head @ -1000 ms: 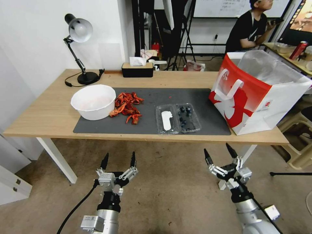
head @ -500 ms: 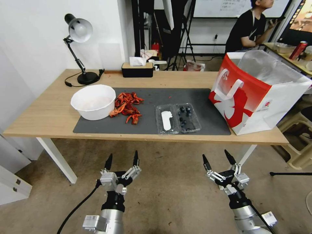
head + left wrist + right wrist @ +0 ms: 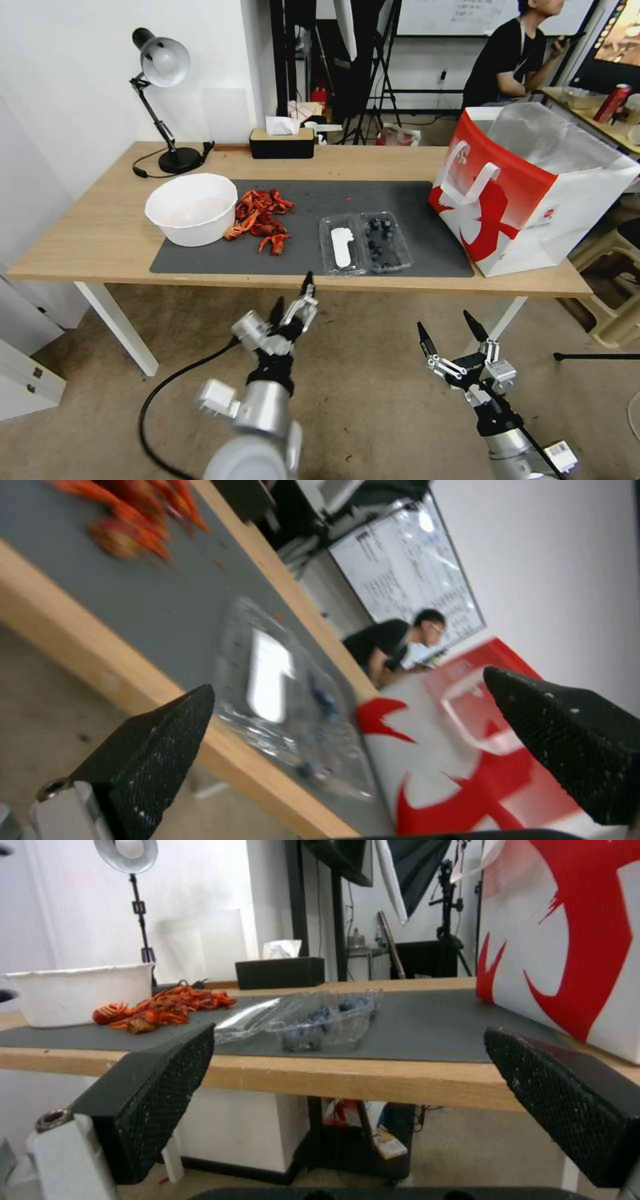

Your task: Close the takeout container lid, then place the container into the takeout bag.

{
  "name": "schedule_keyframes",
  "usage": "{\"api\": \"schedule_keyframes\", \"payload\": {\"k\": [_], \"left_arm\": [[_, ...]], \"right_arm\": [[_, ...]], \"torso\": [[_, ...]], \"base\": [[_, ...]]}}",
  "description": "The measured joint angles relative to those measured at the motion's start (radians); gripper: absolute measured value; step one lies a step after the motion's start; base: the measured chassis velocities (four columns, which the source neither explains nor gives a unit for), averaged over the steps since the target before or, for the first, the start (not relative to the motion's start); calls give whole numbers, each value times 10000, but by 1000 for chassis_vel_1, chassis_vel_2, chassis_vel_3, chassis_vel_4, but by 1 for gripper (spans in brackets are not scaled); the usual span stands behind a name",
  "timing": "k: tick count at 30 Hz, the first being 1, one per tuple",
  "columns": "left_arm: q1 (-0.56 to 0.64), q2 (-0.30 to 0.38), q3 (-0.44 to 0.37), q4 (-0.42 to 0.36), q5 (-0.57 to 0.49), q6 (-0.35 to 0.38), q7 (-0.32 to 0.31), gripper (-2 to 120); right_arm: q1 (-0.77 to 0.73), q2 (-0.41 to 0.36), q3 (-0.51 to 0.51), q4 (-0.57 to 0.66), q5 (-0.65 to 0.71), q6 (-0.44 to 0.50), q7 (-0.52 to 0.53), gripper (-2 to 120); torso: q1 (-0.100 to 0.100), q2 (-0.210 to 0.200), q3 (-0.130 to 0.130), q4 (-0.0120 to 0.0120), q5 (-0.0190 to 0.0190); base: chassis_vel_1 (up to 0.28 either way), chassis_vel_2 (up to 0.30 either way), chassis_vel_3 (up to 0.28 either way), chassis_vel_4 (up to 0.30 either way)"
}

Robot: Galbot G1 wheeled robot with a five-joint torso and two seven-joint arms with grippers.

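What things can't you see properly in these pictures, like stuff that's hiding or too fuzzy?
- Inside of the takeout bag: head view, its walls hide the bottom.
- Words on the lid label: head view, too small; left wrist view, blurred.
- How many blueberries are in the takeout container: right wrist view, the clear plastic blurs them.
- What the white bowl holds: right wrist view, its wall hides it.

The takeout container (image 3: 365, 243) lay open on the dark mat (image 3: 427, 233), its lid (image 3: 343, 245) flat beside the blueberries. The takeout bag (image 3: 527, 193) stood to its right. In front of the table edge, the left gripper (image 3: 293, 299) and right gripper (image 3: 449, 331) hung open.
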Motion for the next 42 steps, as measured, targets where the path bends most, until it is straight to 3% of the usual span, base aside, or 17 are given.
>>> {"api": "schedule_keyframes", "payload": {"k": [8, 12, 24, 34, 42], "left_arm": [[-1385, 294, 688, 947, -966, 768, 233, 100], [-2113, 663, 574, 1689, -1381, 1246, 870, 100], [-3181, 1905, 196, 2209, -2564, 2933, 2454, 100], [-4002, 2008, 434, 2676, -2994, 3216, 2438, 100], [-4554, 1829, 672, 3096, -3436, 3372, 1989, 100]], "right_arm": [[-74, 162, 89, -22, -213, -109, 19, 100], [-52, 295, 54, -225, -397, -172, 41, 100], [207, 343, -29, -597, -640, -395, 133, 100], [282, 426, -149, -709, -818, -461, 163, 100], [246, 435, -149, -821, -875, -393, 163, 100]], "torso": [[0, 0, 0, 0, -2], [1, 0, 0, 0, -2], [1, 0, 0, 2, -3], [0, 0, 0, 0, -1], [1, 0, 0, 0, -2]], "base": [[0, 0, 0, 0], [0, 0, 0, 0], [0, 0, 0, 0], [0, 0, 0, 0], [0, 0, 0, 0]]}}
